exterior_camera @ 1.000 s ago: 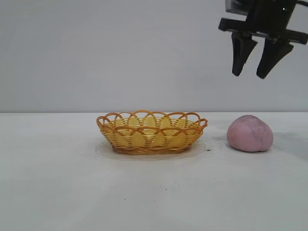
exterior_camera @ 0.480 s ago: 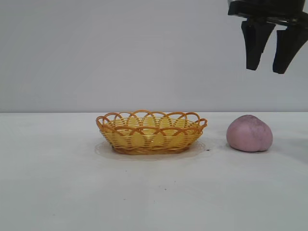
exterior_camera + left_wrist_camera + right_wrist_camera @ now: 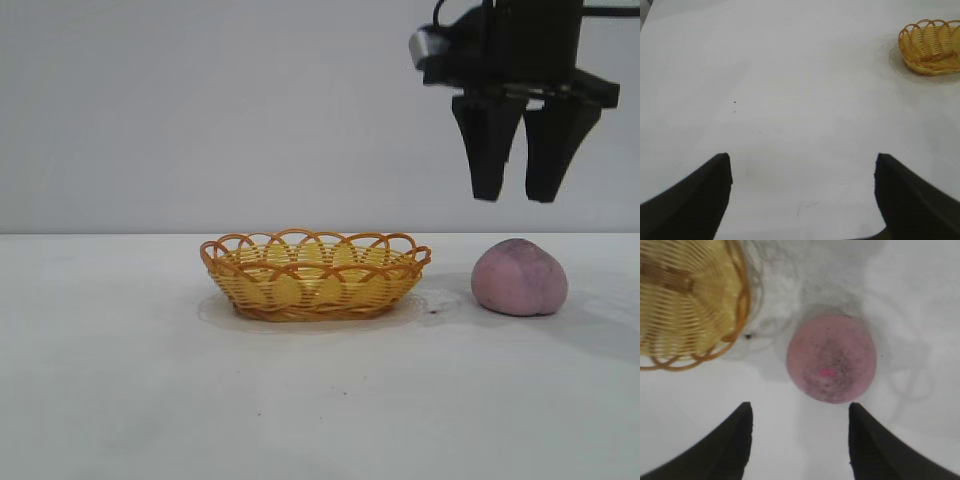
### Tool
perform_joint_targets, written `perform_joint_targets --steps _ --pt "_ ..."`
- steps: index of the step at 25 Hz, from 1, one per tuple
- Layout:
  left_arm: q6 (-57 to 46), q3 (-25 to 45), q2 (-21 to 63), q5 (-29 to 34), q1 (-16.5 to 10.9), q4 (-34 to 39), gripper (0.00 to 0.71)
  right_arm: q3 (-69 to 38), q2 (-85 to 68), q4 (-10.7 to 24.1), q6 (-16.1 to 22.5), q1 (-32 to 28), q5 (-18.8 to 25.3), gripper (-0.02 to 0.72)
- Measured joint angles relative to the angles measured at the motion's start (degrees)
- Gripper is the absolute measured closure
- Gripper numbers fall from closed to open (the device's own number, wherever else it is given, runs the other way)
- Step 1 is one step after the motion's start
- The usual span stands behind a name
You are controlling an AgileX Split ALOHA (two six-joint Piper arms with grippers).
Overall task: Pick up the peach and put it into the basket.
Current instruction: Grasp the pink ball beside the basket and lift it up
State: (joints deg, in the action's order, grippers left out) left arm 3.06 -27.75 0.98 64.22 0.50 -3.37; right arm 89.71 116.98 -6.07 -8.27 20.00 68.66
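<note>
The pink-mauve peach (image 3: 519,277) rests on the white table, to the right of the yellow-orange wicker basket (image 3: 314,274), a short gap between them. My right gripper (image 3: 516,197) hangs open in the air above the peach, fingers pointing down, nothing between them. In the right wrist view the peach (image 3: 831,359) lies just beyond the right gripper (image 3: 800,406), with the basket (image 3: 687,305) off to one side. My left gripper (image 3: 802,157) is open over bare table, and the basket (image 3: 931,46) shows far off in its view. The left arm is out of the exterior view.
The white table (image 3: 130,380) stretches wide around both things, against a plain grey wall (image 3: 200,110). A small dark speck (image 3: 433,310) lies on the table between basket and peach.
My right gripper has moved a short way and come down a little above the peach, still open. Peach and basket have not moved.
</note>
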Motion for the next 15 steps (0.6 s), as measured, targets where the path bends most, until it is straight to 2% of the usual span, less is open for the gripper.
perform_joint_targets --steps 6,14,15 --pt "0.0 0.0 0.0 0.0 0.0 0.0 0.160 0.1 2.5 0.7 0.0 0.0 -2.6 0.344" --pt "0.0 0.0 0.0 0.0 0.0 0.0 0.160 0.1 5.1 1.9 0.0 0.0 -4.1 0.344" --pt "0.0 0.0 0.0 0.0 0.0 0.0 0.160 0.1 5.3 2.0 0.0 0.0 -4.1 0.398"
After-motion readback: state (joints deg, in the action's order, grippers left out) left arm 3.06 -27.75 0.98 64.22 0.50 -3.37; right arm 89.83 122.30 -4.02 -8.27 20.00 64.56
